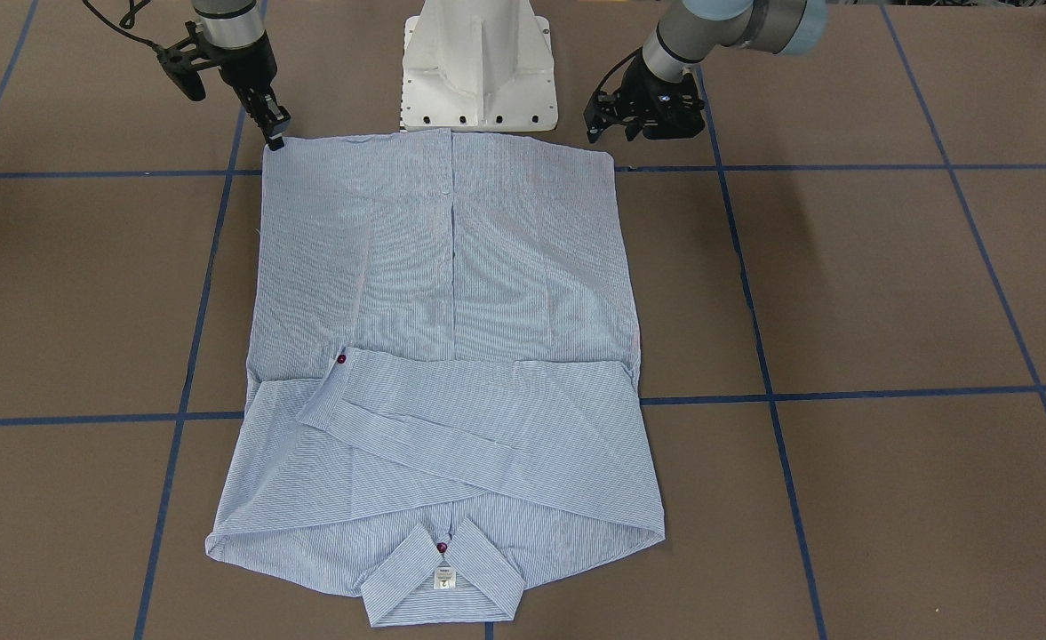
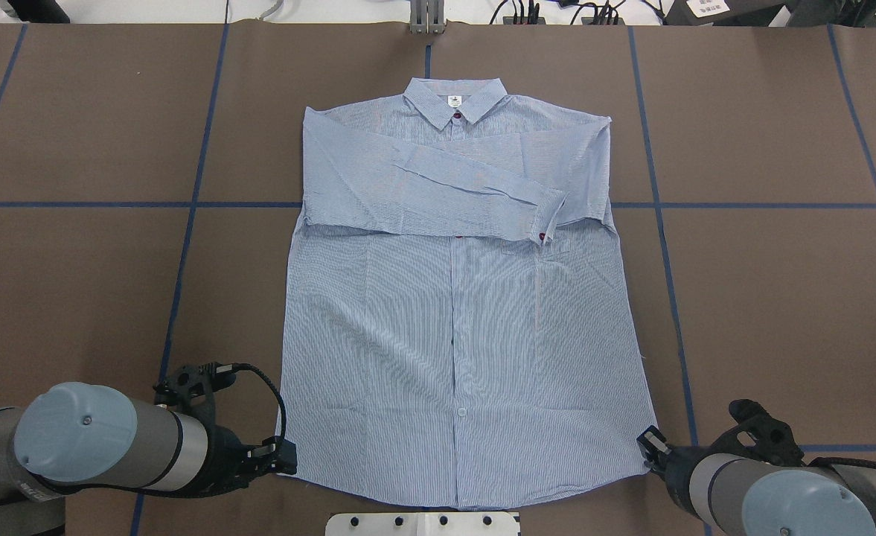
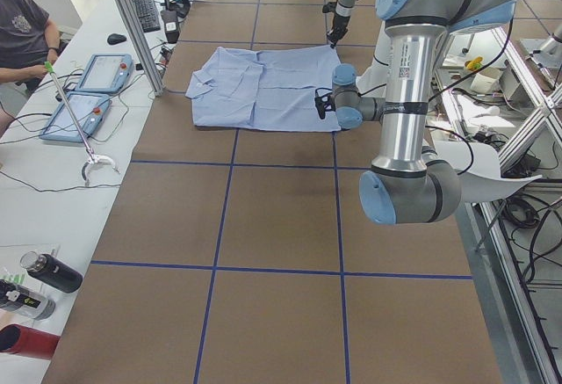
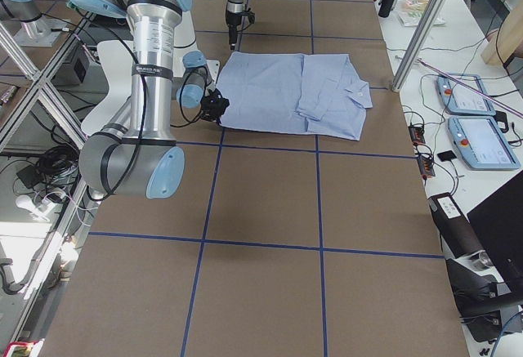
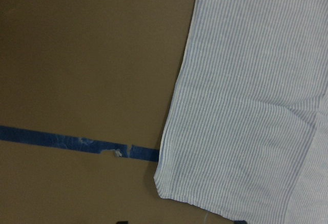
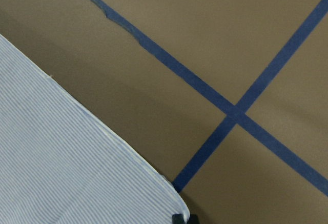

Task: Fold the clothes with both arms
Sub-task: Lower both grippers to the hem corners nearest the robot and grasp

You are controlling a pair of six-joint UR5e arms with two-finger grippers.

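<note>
Stands, by the look of the layout, at the hem-to-collar fold. Finds the light blue and white fine-striped long-sleeved button-up shirt (image 2: 452, 327) spread flat and front up on the brown tabletop (image 2: 73, 298), with the collar (image 2: 455, 104) at the far edge, both sleeves (image 2: 482, 193) already crossed over the chest, and the hem (image 2: 408, 495) nearest the white pedestal base (image 1: 478, 62).

Puts the left gripper (image 2: 287, 458) just beside the hem corner on its own side, fingers wide; shows two dark tips well apart at the bottom of the left wrist view, with the corner between them and no cloth caught yet.

Sets the right gripper (image 1: 274, 133) tip-down on the other hem corner, fingers closed; the cloth is most likely pinched there.

Probably calls next for closing the left fingers on their corner and checking the right hold, then lifting both corners together and carrying the hem level toward the collar, taut enough not to drag the sleeves askew
</note>
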